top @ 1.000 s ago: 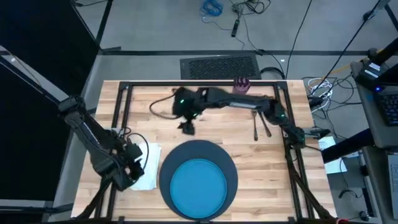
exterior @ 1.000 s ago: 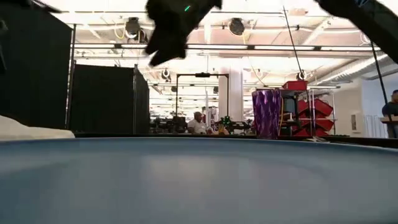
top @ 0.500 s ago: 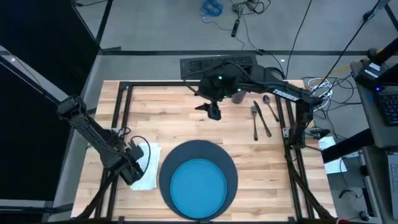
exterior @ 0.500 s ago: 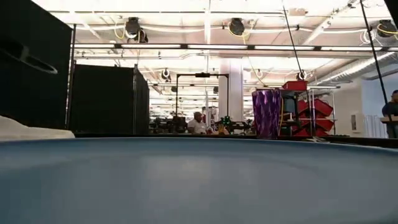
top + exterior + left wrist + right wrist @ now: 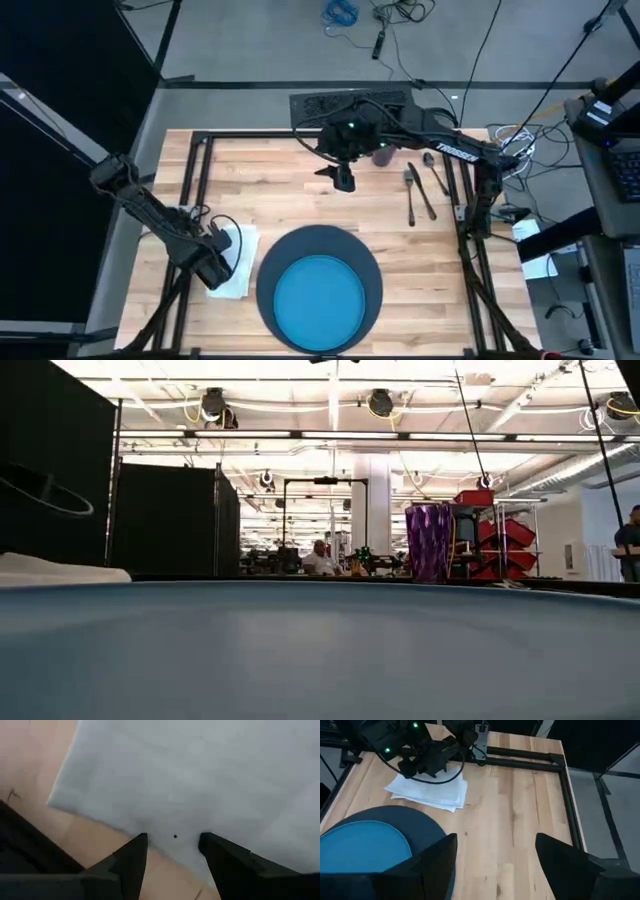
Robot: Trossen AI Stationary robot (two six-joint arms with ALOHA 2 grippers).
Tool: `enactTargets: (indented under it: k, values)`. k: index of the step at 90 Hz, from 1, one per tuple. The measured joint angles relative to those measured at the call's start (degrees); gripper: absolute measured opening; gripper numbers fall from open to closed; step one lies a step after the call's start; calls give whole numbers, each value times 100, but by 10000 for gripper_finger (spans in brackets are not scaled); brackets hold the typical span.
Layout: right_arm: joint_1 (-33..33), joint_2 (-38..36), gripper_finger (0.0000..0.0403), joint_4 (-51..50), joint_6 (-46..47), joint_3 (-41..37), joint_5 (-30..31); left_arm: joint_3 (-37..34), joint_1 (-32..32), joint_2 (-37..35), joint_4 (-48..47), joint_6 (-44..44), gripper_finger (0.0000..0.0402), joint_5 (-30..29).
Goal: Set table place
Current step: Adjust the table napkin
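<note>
napkin step in hand: left gripper point(image 5: 172, 852), fingers parted and empty, poised just over the white napkin point(image 5: 236, 262) lying beside the charger point(image 5: 368, 262) and blue plate point(image 5: 319, 298) — next move calls for closing on the cloth's edge. right gripper point(image 5: 343, 180) hangs released above the table point(image 5: 250, 190) near the purple cup point(image 5: 429, 541) — cutlery point(image 5: 418, 192) waits nearby.

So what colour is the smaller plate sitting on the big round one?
Bright blue; the plate shows best in the high view, on the dark grey charger.
</note>
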Motion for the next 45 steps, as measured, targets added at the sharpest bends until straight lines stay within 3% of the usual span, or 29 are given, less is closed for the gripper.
enactTargets:
  k: [29, 45]
  values:
    - [-395, 16, 255, 0, 61, 0, -4, 934, -8, 12, -698, 259, 157, -440]
    - [-558, 16, 255, -4, 146, 0, -20, 1099, -8, 10, 5, 559, 150, 137]
